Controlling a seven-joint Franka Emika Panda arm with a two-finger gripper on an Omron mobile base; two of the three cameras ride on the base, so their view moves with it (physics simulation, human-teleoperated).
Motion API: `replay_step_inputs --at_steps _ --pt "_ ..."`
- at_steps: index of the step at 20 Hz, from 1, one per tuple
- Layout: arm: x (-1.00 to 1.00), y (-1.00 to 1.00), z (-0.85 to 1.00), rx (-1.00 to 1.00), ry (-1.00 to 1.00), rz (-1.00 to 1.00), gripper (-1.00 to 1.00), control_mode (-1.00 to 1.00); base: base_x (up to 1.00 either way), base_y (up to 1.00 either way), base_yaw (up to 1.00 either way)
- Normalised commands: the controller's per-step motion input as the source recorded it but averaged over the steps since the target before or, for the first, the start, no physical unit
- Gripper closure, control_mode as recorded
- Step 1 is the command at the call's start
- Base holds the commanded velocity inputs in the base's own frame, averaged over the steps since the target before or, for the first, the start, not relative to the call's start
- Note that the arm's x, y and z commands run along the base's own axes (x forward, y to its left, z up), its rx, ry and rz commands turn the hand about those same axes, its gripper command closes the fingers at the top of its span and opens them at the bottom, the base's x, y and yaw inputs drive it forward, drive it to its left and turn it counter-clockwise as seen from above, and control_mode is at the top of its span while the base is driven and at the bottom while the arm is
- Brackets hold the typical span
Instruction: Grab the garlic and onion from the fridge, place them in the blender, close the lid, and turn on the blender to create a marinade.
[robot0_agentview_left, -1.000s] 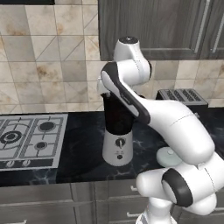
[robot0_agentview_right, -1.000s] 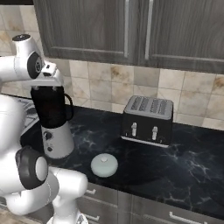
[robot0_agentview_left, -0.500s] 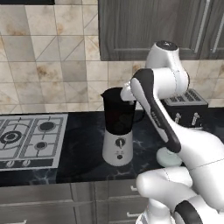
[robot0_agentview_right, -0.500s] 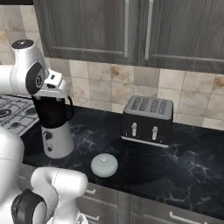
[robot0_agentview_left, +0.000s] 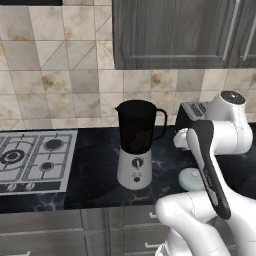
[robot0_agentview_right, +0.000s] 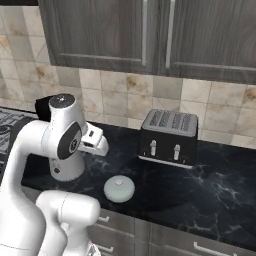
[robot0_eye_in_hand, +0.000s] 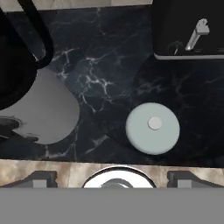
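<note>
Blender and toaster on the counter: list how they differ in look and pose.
The blender stands tall and narrow, while the toaster is low, wide and boxy. The blender pairs a dark jug with a silver-white base; the toaster is black with a silver-grey top. The blender has one round knob on its front; the toaster has two pale levers. Both stand upright on the dark marbled counter, near the tiled wall.

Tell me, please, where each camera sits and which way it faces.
Left base view: behind the arm to its left, facing forward and down at the blender, hob and wall cabinets; arm at lower right.
Right base view: behind to its right, facing the toaster and lid; arm at lower left.
Hand view: on the hand, looking down on the lid; claw tips at bottom.
All three share lid, blender and counter.
</note>
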Motion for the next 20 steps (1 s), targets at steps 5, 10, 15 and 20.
replay_step_inputs --at_steps 5,10,15,20 --pt "0.00 -0.77 -0.64 0.00 0.12 -0.12 -1.00 -1.00 0.00 0.00 0.00" --pt "0.14 -0.41 -0.47 0.00 0.13 -0.02 -1.00 -1.00 0.00 0.00 0.00" --pt "0.30 -0.14 -0.44 0.00 0.13 0.00 -1.00 -1.00 0.00 0.00 0.00" --pt "0.47 -0.04 -0.40 0.00 0.14 0.00 -1.00 -1.00 0.00 0.00 0.00"
